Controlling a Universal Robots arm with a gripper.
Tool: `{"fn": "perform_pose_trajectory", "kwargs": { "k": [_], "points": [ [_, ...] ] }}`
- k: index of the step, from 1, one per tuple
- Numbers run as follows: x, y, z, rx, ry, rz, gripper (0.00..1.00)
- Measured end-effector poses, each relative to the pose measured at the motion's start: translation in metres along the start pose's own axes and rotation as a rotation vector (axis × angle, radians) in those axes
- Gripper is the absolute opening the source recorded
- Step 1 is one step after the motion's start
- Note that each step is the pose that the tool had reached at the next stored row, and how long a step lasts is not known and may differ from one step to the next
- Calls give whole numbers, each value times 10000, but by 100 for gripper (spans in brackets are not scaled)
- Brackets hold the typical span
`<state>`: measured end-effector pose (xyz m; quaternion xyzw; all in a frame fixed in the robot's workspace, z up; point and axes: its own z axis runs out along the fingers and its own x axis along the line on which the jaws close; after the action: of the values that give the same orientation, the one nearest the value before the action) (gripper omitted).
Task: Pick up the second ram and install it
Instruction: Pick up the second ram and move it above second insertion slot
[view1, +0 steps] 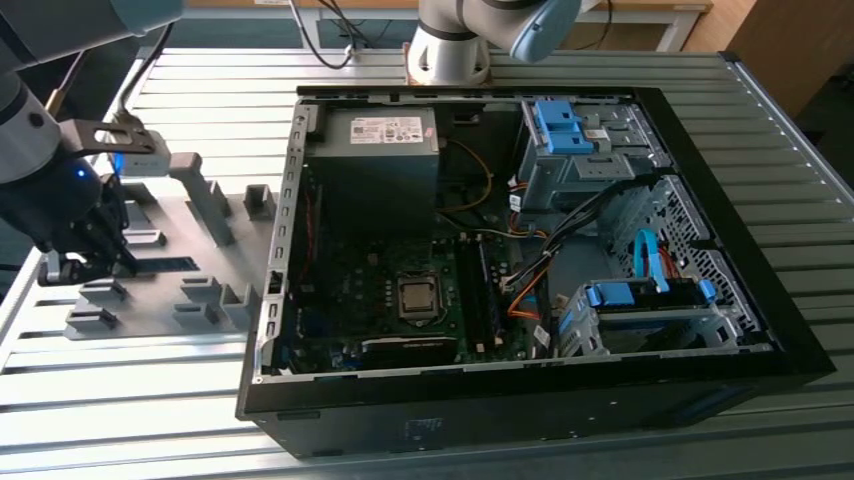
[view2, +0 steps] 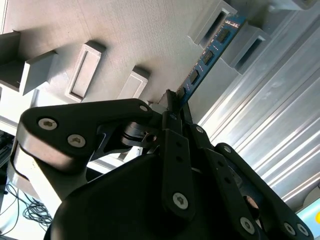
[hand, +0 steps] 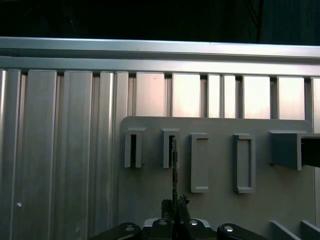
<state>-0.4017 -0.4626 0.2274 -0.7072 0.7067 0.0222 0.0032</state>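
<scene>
The second ram (view2: 207, 57), a thin blue-green board with dark chips, runs from my fingertips to the grey fixture blocks (view2: 250, 42), its far end above them. In the first wrist view the ram (hand: 173, 165) shows edge-on, reaching over a slot block (hand: 169, 147). My gripper (view2: 174, 100) is shut on the near end of the stick, also seen in the first wrist view as the gripper (hand: 176, 202). In the exterior view the gripper (view1: 87, 255) hangs low over the grey fixture plate (view1: 160, 300) at the left.
An open computer case (view1: 534, 400) lies at the exterior view's right of the fixture, with its motherboard (view1: 400, 290), power supply (view1: 374, 150) and blue drive cages (view1: 641, 300) exposed. The arm's base (view1: 447, 50) stands behind the case. Everything rests on a ribbed aluminium table (view1: 107, 390).
</scene>
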Motion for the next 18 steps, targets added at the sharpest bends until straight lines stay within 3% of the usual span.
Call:
{"fn": "perform_pose_trajectory", "kwargs": {
  "k": [18],
  "points": [
    [-2,2,-70,1,0,0,14]
  ]
}}
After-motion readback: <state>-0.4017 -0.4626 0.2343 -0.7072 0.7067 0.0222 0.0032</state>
